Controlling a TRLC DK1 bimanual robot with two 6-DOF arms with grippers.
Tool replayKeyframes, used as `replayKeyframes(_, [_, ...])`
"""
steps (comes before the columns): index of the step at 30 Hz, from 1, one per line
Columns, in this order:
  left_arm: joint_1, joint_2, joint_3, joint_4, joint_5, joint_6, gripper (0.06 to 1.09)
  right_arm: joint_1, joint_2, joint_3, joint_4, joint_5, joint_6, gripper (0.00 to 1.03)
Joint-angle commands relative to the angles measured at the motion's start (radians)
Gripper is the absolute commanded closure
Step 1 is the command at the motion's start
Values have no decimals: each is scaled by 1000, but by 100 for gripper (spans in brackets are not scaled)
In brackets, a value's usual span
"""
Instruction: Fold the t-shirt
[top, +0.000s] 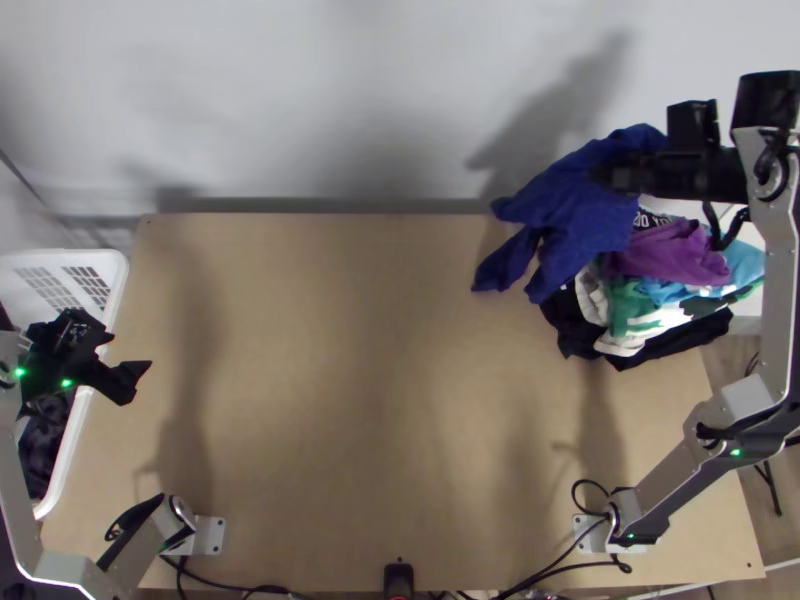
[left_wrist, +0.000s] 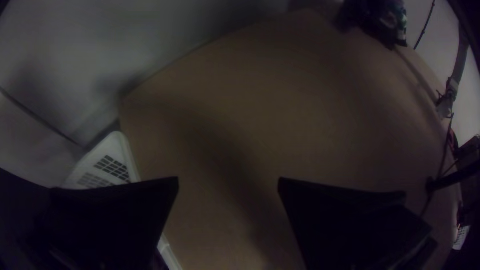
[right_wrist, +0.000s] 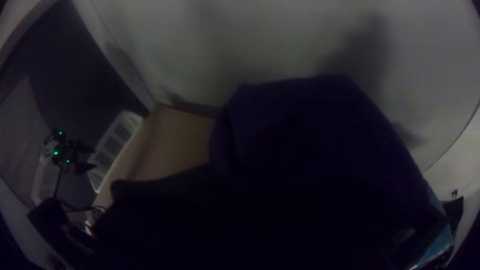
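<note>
Holds the blue t-shirt (top: 580, 215) bunched in the raised right gripper (top: 610, 178) over the clothes pile (top: 632, 300), left gripper (left_wrist: 229, 180) spread wide beside the laundry basket (top: 118, 287), and could drag the purple garment (top: 675, 255) off by snagging it with low-hanging folds.

Top view was fairly bright, light diffuse. Soft-edged shadows streaked the table (top: 380, 400) at left and lower right; a darker one lay on the pale backdrop (top: 350, 90), upper right. Green lights (top: 66, 383) glowed at left and lower right. Both wrist views ran dim, with fisheye bend and dark corners. Right wrist view: blue cloth (right_wrist: 310, 130) sank to near-black, lower middle.
</note>
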Motion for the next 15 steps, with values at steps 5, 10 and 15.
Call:
replayKeyframes(5, [1, -21, -6, -12, -4, 2, 12, -111, -5, 6, 11, -47, -67, 100])
replayKeyframes(10, [-3, -48, -23, -17, -4, 0, 12, -200, 41, -4, 5, -78, -89, 100])
replayKeyframes(15, [-5, -65, -30, -29, -4, -3, 12, -287, 47, -31, 1, -93, -104, 100])
